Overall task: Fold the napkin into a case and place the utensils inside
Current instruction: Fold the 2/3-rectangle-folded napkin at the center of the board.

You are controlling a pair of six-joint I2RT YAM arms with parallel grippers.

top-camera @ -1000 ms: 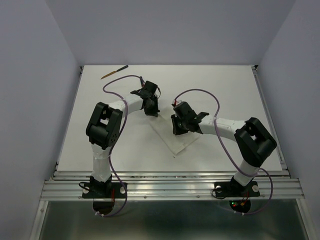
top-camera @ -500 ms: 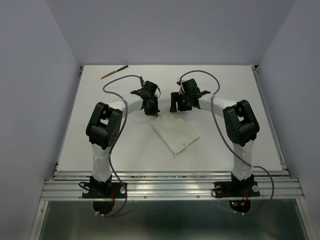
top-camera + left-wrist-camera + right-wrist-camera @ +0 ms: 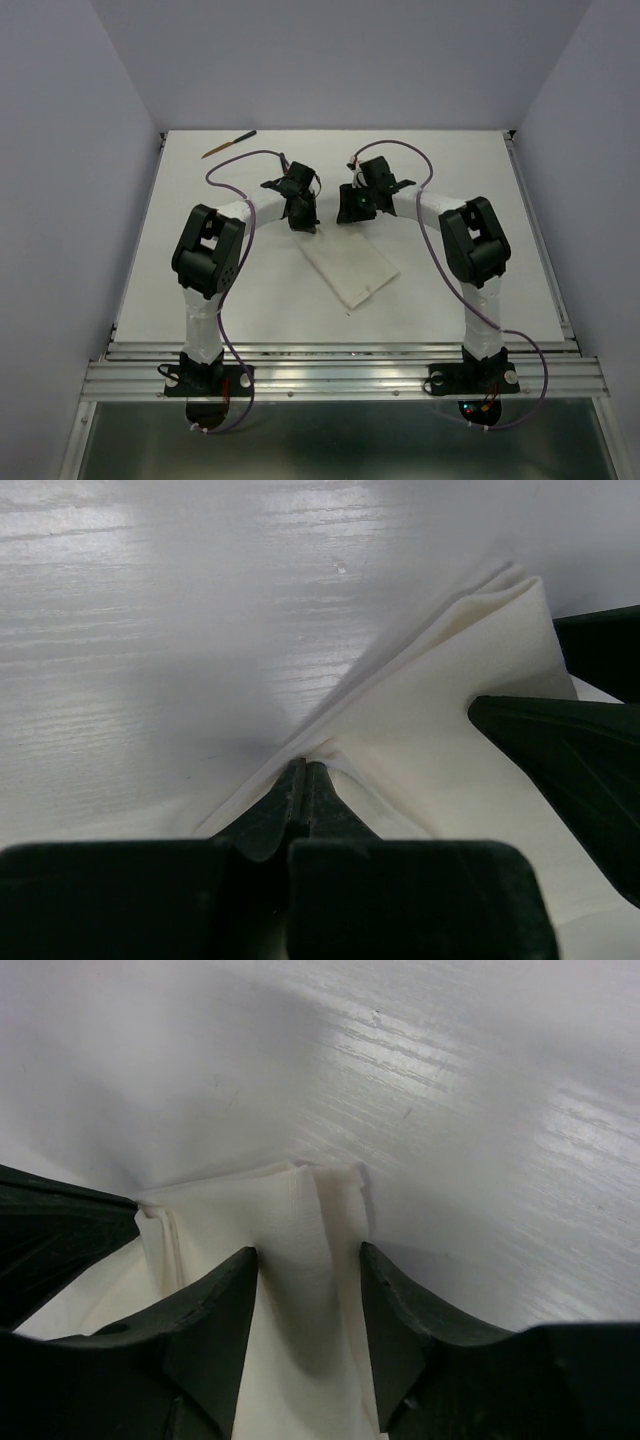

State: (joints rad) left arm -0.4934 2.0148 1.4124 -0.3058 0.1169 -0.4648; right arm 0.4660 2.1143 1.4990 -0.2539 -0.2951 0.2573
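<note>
A utensil lies at the far left corner of the tabletop, well apart from everything else. The left tool is pinched tight on the far edge of the folded napkin, mid-tabletop. The right tool, its jaws apart, straddles the napkin's far right corner.

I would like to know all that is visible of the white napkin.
The napkin is plain, soft white cloth, folded into a layered rectangle. It lies flat and diagonal on the white table between both arms. The left tool is shut on its far edge, raising a small ridge. The right tool is open, astride a layered corner.
</note>
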